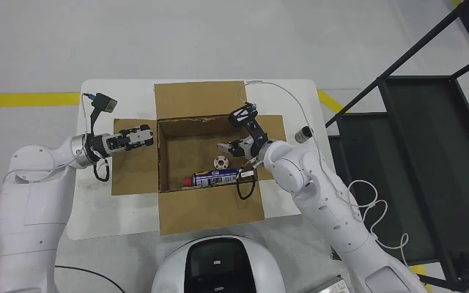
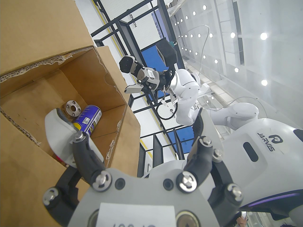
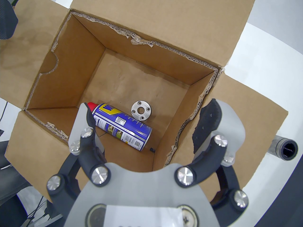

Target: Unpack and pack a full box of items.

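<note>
Box: open cardboard box [image 1: 209,102] in the middle of the table [image 1: 117,95].
Spray can [image 3: 123,126]: lying on the box floor, below the right hand [image 3: 146,109].
Metal flange [image 3: 141,110]: just beside the can.
Right hand: spread, empty, over the box's right wall.
Left hand [image 1: 145,137]: spread, empty, over the left flap.
Linear bearing [image 1: 303,133]: near the table's right edge.

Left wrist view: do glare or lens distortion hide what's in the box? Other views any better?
Left wrist view: ceiling lights flare brightly, the wide lens skews the rack bars, yet spray can and flange are readable in the shaded box. Right wrist view: box interior evenly lit, no glare. Top view: soft light, faint shadows.
</note>
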Controlling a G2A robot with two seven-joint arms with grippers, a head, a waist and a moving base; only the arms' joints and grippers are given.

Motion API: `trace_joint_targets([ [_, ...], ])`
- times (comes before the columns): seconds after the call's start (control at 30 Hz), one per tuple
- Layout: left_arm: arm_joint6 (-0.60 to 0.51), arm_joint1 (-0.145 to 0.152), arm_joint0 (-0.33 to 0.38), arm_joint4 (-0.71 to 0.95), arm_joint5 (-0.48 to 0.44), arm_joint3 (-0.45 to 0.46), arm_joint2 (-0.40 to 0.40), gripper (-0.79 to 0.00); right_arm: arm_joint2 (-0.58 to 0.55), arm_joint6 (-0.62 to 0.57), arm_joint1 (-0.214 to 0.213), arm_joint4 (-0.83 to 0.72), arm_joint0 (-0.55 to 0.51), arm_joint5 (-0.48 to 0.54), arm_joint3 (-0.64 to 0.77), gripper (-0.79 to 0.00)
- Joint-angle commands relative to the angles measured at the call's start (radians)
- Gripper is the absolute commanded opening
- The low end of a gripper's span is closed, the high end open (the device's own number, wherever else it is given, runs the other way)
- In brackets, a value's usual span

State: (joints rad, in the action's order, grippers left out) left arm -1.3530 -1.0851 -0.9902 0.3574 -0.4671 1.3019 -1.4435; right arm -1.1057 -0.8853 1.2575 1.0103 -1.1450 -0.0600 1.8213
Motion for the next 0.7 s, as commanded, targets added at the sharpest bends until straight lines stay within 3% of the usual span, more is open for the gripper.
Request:
trace_joint_targets([
  [0.0, 0.0, 0.0, 0.0, 0.0, 0.0, 0.0, 0.0, 0.0, -0.016, -0.006, 0.008, -0.13, 0.007, -0.05, -0.006, 0.0],
  [0.3, 0.0, 0.0, 0.0, 0.0, 0.0, 0.0, 0.0, 0.0, 0.131, -0.119, 0.04, -0.167, 0.109, -0.158, -0.111, 0.0],
  [0.47, 0.0, 0.0, 0.0, 0.0, 0.0, 0.0, 0.0, 0.0, 0.231, -0.122, 0.071, -0.145, 0.178, -0.265, -0.233, 0.0],
  [0.67, 0.0, 0.0, 0.0, 0.0, 0.0, 0.0, 0.0, 0.0, 0.287, -0.116, 0.107, -0.207, 0.256, -0.316, -0.38, 0.0],
])
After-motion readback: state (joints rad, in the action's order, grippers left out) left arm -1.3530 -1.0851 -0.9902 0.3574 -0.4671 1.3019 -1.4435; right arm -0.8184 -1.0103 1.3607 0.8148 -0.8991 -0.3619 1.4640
